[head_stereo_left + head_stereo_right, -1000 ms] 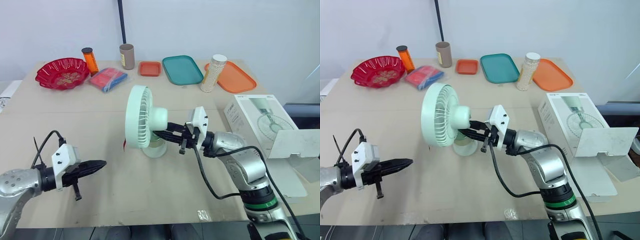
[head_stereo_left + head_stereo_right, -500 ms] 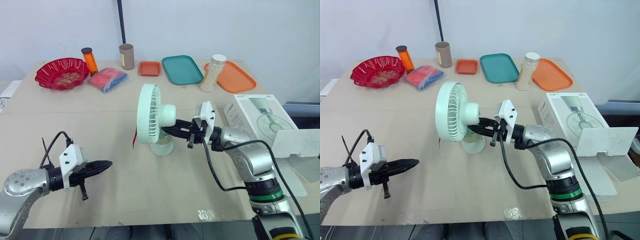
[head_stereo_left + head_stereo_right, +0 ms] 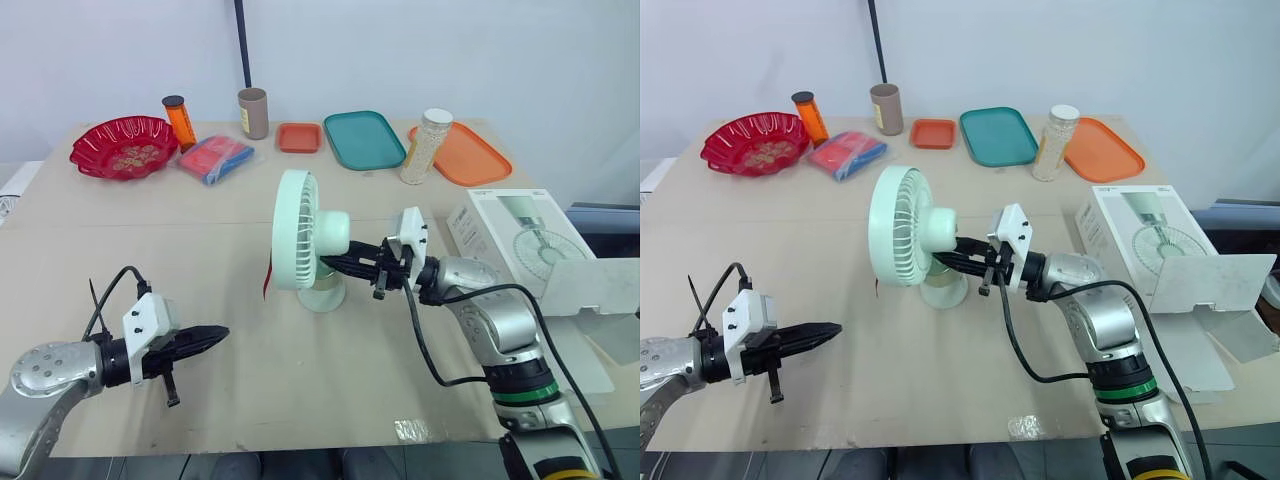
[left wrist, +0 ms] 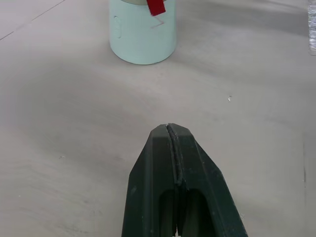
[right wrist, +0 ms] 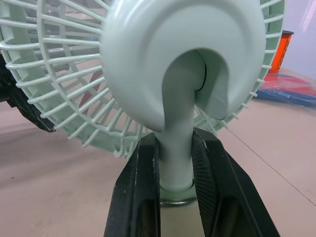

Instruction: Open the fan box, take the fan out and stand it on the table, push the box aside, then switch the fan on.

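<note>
Box (image 3: 497, 214) with fan picture (image 3: 541, 247), lettering illegible

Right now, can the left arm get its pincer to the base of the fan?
Probably yes. The left pincer, shut, points at the fan base across bare table, with nothing between them. The right pincer grips the fan neck from the other side, so it does not block the way.

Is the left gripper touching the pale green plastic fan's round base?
No, the left gripper, shut on nothing, sits apart from the pale green plastic fan's base, with bare beige table between.
</note>
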Robot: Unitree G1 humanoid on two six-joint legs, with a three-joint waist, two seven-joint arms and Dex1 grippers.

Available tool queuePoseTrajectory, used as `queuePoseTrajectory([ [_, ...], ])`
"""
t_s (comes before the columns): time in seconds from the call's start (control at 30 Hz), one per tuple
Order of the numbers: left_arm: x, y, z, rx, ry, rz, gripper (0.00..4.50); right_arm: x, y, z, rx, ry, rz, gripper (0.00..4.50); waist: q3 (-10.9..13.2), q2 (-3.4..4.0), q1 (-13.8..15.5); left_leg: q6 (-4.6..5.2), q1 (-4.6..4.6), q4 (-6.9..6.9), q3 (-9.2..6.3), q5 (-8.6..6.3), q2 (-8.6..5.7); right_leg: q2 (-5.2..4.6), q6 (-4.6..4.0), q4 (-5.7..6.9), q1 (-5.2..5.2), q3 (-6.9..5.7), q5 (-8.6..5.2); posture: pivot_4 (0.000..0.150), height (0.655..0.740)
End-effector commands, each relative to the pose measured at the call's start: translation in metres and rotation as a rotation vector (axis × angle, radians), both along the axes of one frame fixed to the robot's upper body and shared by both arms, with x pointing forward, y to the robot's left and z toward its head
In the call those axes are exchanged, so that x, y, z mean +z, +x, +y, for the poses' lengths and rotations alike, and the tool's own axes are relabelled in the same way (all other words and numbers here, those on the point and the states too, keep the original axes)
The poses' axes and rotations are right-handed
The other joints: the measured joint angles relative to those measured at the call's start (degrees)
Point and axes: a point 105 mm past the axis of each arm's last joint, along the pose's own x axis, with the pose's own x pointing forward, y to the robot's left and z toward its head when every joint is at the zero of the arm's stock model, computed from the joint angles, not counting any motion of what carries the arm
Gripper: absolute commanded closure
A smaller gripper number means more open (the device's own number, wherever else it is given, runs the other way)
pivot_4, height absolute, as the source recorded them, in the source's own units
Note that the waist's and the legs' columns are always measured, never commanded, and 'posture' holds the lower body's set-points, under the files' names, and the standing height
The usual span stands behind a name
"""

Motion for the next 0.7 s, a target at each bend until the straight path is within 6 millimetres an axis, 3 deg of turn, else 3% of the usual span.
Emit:
queuePoseTrajectory([
  [0.03,0.0067,0.0004,-0.0033,-0.007,0.0,-0.033,4.45,0.0055,-0.0041,0.002,0.02,0.015,-0.02,4.15,0.0,0.0,0.0,0.0,0.0,0.0,0.0,0.0,0.0,0.0,0.0,0.0,0.0,0.0,0.0,0.15,0.74],
  [0.5,0.0071,0.004,-0.0096,-0.014,-0.019,-0.039,4.45,0.0048,-0.0091,-0.0002,0.019,-0.001,-0.03,4.15,0.0,0.0,-0.02,0.01,0.02,0.0,0.0,0.0,0.0,0.0,0.0,0.0,0.03,0.0,0.0,0.15,0.74],
  [0.7,0.0079,0.0058,-0.0102,-0.004,-0.028,-0.042,4.5,0.0054,-0.0075,-0.0014,0.003,-0.002,-0.038,1.47,0.0,0.0,0.0,0.0,0.02,0.0,0.01,0.0,-0.01,-0.01,0.0,0.0,0.02,0.01,0.0,0.15,0.74],
])
